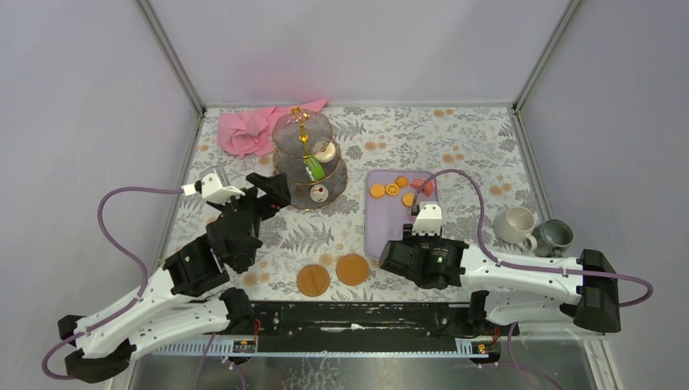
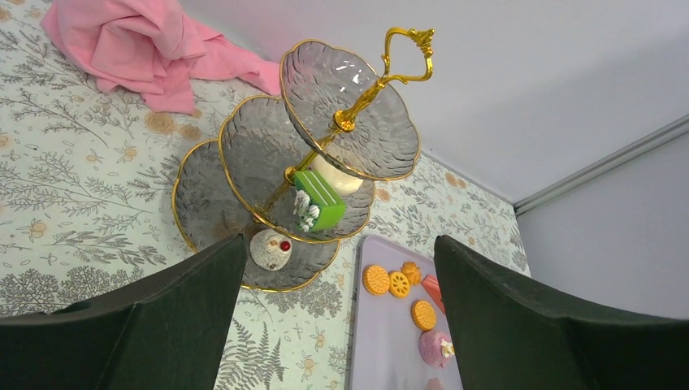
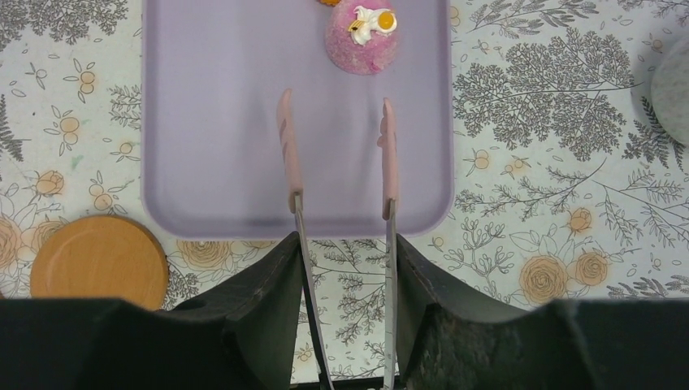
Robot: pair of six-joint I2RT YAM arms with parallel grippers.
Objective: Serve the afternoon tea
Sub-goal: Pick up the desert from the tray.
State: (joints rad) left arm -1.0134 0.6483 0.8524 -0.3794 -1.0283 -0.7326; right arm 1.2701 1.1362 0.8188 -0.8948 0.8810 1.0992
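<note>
The three-tier glass stand (image 1: 307, 158) (image 2: 325, 146) holds a green cake (image 2: 323, 199) on its middle tier and a white cupcake (image 2: 270, 248) on the bottom tier. My left gripper (image 1: 272, 195) (image 2: 340, 244) hangs open just in front of the stand, holding nothing. My right gripper (image 1: 414, 237) (image 3: 348, 244) holds pink-tipped tongs (image 3: 289, 154). The tongs' tips stand apart over the near part of the lilac tray (image 3: 219, 122), with nothing between them. A pink cupcake (image 3: 362, 36) lies just beyond the tips. Orange biscuits (image 1: 378, 190) (image 2: 375, 279) lie at the tray's far end.
A cream mug (image 1: 517, 225) and a grey-green mug (image 1: 552, 236) stand right of the tray. Two round wooden coasters (image 1: 313, 279) (image 1: 353, 269) lie near the front edge. A pink cloth (image 1: 256, 127) is bunched behind the stand. Grey walls enclose the table.
</note>
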